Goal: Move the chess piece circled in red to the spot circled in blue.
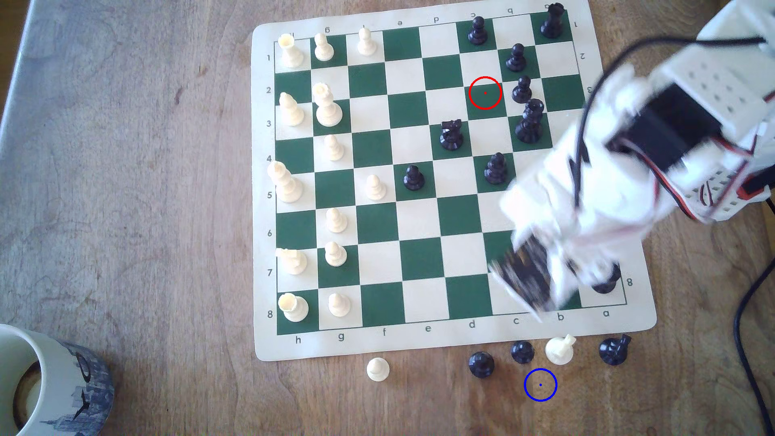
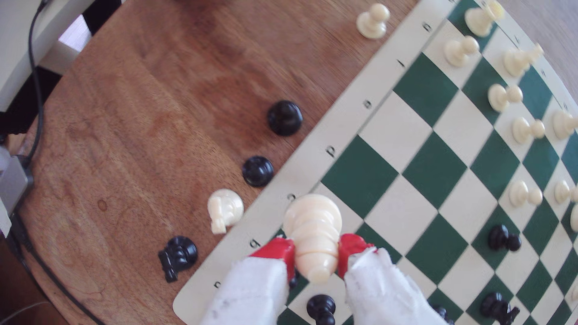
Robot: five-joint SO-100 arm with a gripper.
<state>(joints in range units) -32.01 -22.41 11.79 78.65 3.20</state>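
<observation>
In the wrist view my gripper [image 2: 314, 250] is shut on the cream-white chess piece [image 2: 312, 229], its red-tipped fingers [image 2: 278, 251] pinching the tapering body near the top. The piece hangs over the mat's border by the letters b and c. In the exterior view the blurred white arm and gripper [image 1: 541, 285] hover over the board's near right corner and hide the piece. The red ring [image 1: 485, 92] marks a vacant square among the black pieces. The blue-ringed spot [image 1: 540, 385] is bare wood just off the mat, between a black pawn [image 1: 522, 351] and a cream knight [image 1: 560, 349].
Off the mat's near edge also stand a cream pawn [image 1: 378, 369], another black pawn [image 1: 481, 364] and a black knight [image 1: 614, 349]. A mug [image 1: 46, 385] sits at the exterior view's lower left. Black cables [image 1: 750, 335] run along the right.
</observation>
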